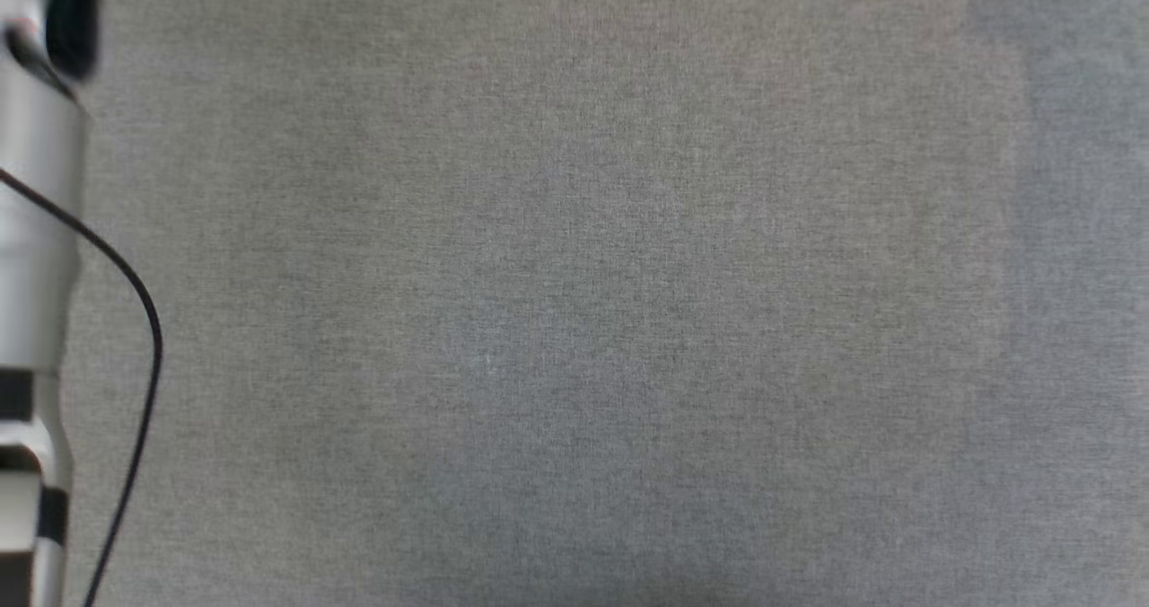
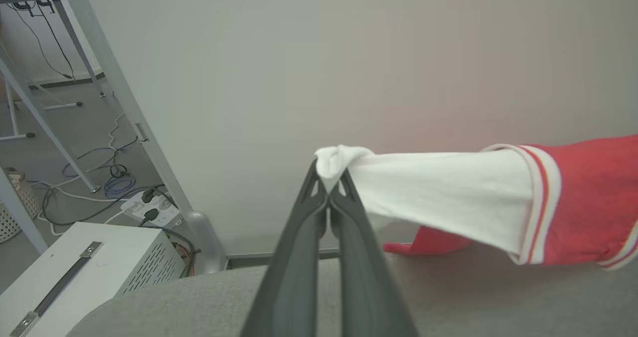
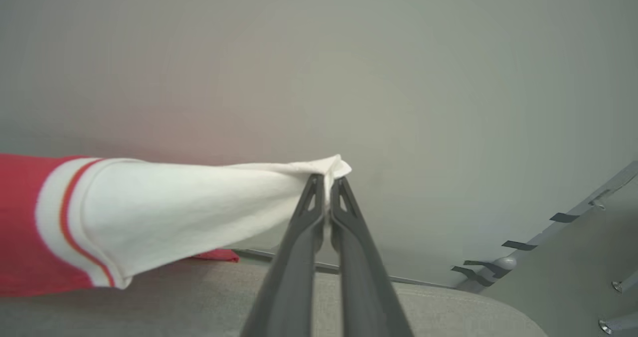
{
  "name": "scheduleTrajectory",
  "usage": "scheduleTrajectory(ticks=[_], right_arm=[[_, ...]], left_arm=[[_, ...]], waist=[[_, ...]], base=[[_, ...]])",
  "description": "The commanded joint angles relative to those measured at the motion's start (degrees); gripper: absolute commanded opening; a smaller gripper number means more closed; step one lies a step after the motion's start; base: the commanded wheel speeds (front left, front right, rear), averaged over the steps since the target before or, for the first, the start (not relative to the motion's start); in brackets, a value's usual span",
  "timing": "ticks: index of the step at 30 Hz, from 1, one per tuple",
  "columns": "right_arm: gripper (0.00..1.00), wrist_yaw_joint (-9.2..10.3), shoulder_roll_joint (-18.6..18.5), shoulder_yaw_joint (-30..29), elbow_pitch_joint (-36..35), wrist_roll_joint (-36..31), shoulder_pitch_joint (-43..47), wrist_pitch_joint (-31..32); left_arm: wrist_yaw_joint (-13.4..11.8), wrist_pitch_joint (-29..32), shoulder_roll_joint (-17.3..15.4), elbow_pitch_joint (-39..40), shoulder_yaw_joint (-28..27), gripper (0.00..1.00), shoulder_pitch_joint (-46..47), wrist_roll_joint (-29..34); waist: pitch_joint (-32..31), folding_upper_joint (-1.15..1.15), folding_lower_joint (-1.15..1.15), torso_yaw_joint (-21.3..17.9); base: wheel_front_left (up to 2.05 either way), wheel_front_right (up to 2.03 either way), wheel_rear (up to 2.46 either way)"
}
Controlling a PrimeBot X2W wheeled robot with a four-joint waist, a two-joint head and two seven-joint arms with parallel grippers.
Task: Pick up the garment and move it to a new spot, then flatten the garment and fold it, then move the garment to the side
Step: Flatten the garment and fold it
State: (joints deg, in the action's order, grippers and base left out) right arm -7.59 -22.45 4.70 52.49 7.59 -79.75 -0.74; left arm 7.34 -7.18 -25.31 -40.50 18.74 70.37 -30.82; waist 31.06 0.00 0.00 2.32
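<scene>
Left hand (image 2: 328, 191), right hand (image 3: 326, 187) each clamped on sleeve tip of garment (image 2: 588, 202) — thin bite may slip; hem below hands may drag on surface (image 2: 498, 302).

The head camera looks almost straight down, close over the grey surface (image 1: 574, 320), with a pale forearm (image 1: 36, 230) along that view's left edge. Each wrist camera sits low above the surface, sighting along the left hand (image 2: 329, 190) or the right hand (image 3: 326, 192) toward a pale wall (image 2: 349, 53) beyond the surface's edge. The left wrist view also takes in floor (image 2: 75, 122) past a rounded corner. Both wrist views share the wall, that edge and the garment (image 2: 448, 192), seen from opposite ends.
</scene>
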Motion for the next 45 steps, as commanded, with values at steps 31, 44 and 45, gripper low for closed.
scheduleTrajectory(ticks=[31,44,45], right_arm=[[0.00,0.10,-14.73,6.03,-20.90,37.38,56.66,27.08],[0.00,0.10,-11.35,-5.94,-33.75,39.56,77.82,40.81],[0.00,0.10,-10.97,-6.71,-34.79,39.18,78.85,41.50]], left_arm=[[-4.53,16.19,-10.50,18.98,9.87,0.00,-53.95,-12.57],[-10.07,23.17,-14.05,35.86,9.61,0.00,-71.23,-19.89],[-10.20,23.78,-14.32,36.90,9.75,0.00,-71.77,-20.19]], waist=[[-25.78,0.00,0.00,-1.13],[-28.09,0.00,0.00,-1.19],[-27.96,0.00,0.00,-1.15]], base=[[0.00,0.00,0.00],[0.00,0.00,0.00],[0.00,0.00,0.00]])
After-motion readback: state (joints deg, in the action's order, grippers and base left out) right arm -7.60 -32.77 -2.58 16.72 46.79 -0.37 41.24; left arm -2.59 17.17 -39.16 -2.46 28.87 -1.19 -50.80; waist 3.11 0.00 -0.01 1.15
